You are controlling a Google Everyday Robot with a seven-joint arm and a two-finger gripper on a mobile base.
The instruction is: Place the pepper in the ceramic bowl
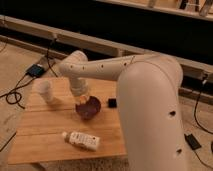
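Note:
The dark purple ceramic bowl (90, 108) sits near the middle of the wooden table (40, 125). My gripper (82, 98) hangs at the end of the white arm, just over the bowl's left rim. A small orange shape that looks like the pepper (80, 100) shows at the gripper's tip, above the bowl's edge. The arm's wrist hides most of the gripper.
A translucent white cup (46, 91) stands at the table's back left. A white labelled bottle (81, 141) lies on its side near the front edge. A small black object (112, 103) lies right of the bowl. Cables run over the floor on the left.

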